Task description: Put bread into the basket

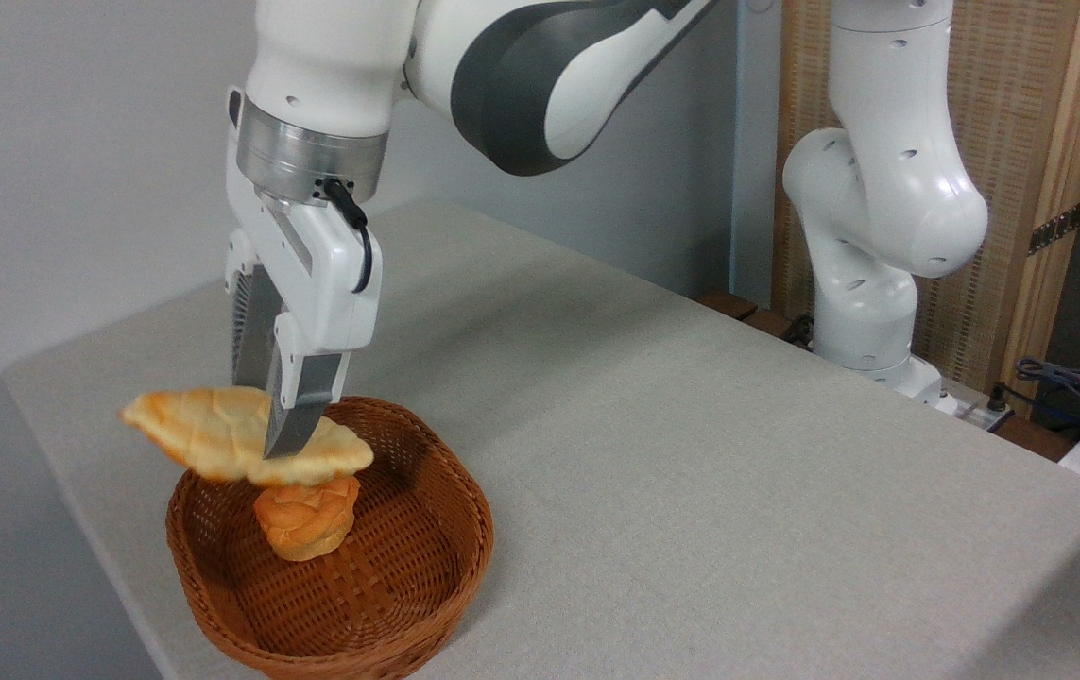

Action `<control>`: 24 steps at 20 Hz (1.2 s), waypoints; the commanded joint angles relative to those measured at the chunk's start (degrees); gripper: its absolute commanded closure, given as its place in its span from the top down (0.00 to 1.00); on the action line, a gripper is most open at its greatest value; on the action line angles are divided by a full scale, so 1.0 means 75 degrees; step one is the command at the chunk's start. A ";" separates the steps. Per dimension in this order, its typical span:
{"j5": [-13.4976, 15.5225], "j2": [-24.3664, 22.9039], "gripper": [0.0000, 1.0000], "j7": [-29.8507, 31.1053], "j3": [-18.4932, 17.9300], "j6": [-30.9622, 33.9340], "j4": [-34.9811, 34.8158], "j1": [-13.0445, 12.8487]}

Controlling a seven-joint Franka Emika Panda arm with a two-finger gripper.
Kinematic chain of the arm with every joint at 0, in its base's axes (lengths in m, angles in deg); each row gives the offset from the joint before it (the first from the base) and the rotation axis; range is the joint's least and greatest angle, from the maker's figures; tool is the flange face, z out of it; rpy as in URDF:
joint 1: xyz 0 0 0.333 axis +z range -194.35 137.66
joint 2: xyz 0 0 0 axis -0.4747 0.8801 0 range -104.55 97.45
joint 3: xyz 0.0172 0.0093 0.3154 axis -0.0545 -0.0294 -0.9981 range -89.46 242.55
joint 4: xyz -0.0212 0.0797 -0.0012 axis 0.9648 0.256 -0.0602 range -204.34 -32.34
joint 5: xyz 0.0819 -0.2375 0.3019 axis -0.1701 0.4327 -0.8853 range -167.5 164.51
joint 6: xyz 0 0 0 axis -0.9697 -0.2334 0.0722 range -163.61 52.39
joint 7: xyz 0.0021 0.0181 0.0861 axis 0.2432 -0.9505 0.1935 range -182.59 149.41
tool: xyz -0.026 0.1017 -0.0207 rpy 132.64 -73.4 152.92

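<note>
The bread [209, 433], a long pale golden loaf with tapered ends, hangs level in the air over the back left part of the basket [445, 557]. My gripper [277, 442] is opening around its middle from above, the near finger [299, 416] crossing the loaf's front. The loaf's left tip sticks out past the basket's rim. The reddish-brown wicker basket sits at the table's front left corner.
A small round orange-brown bun [306, 522] lies inside the basket, right under the loaf. The grey table [691, 453] stretches to the right and back. The arm's white base [870, 283] stands at the far right edge, with cables [1069, 387] beside it.
</note>
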 commanded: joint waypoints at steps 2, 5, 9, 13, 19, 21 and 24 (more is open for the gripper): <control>0.0126 -0.0116 1.00 0.0637 0.0063 0.0372 0.0055 -0.0024; 0.0138 -0.0128 1.00 0.0649 0.0110 0.0396 0.0055 -0.0012; 0.0103 -0.0327 1.00 0.0741 0.0098 0.1061 0.0079 -0.0012; -0.0038 -0.0679 1.00 0.1140 0.1123 0.2034 0.0114 0.1142; -0.1513 -0.0680 1.00 0.2348 0.2148 0.3462 0.0768 0.1899; -0.1923 -0.0539 1.00 0.2336 0.2277 0.3956 0.1097 0.1898; -0.1995 -0.0539 1.00 0.2360 0.2383 0.3993 0.1110 0.1898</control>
